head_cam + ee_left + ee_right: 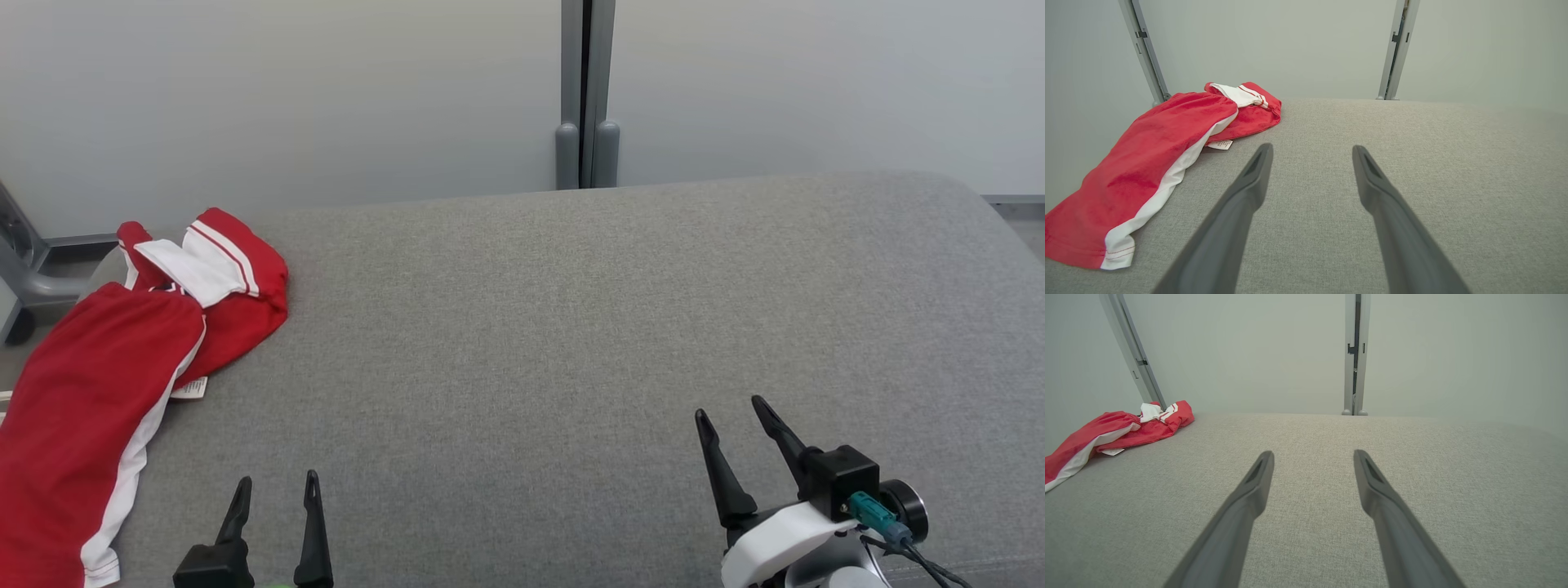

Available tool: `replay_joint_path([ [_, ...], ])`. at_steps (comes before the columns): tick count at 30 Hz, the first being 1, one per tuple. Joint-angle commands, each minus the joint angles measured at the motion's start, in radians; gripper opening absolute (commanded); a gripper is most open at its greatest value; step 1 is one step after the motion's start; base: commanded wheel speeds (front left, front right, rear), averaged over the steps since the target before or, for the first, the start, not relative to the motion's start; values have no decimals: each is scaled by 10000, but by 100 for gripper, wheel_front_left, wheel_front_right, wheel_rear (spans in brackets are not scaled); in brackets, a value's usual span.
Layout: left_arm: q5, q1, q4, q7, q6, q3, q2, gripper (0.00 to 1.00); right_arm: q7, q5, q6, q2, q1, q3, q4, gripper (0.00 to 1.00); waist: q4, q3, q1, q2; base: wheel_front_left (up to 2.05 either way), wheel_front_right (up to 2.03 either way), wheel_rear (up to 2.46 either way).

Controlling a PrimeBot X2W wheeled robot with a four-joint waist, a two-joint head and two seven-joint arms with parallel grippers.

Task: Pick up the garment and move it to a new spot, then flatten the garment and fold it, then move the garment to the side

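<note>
The garment (98, 376) is a pair of red shorts with white side stripes, lying crumpled along the left edge of the grey cushioned surface (571, 327), partly draped over that edge. It also shows as the garment (1151, 163) at the left of the left wrist view and the garment (1106, 437) far left in the right wrist view. My left gripper (276, 482) stands open at the bottom, just right of the shorts and apart from them. At the lower right my right gripper (731, 411) is open with nothing between its fingers.
A pale partition wall with a grey vertical post (586, 98) stands behind the surface. A grey metal frame leg (33, 269) sits beyond the left edge. The surface's right corner rounds off at the far right.
</note>
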Motion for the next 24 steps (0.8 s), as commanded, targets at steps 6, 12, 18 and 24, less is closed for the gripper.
replay_joint_path([
  [6, 404, 246, -90, -66, 71, -24, 56, 100, -168, -505, 2, -47, -170, 130, 203, 100, -17, -99, 0, 0, 0, 0, 0],
  [12, 319, 305, -98, -25, 84, -70, 34, 100, -199, -479, 2, -47, -79, 129, 305, 100, -30, -173, 0, 0, 0, 0, 0],
  [18, 225, 289, -66, 9, 53, -125, 25, 100, -201, -347, 2, -46, -15, 65, 369, 100, -31, -222, 0, 0, 0, 0, 0],
  [24, 200, 281, -63, 20, 56, -186, 76, 100, -199, -347, 2, -46, 22, 97, 396, 100, -28, -265, 0, 0, 0, 0, 0],
])
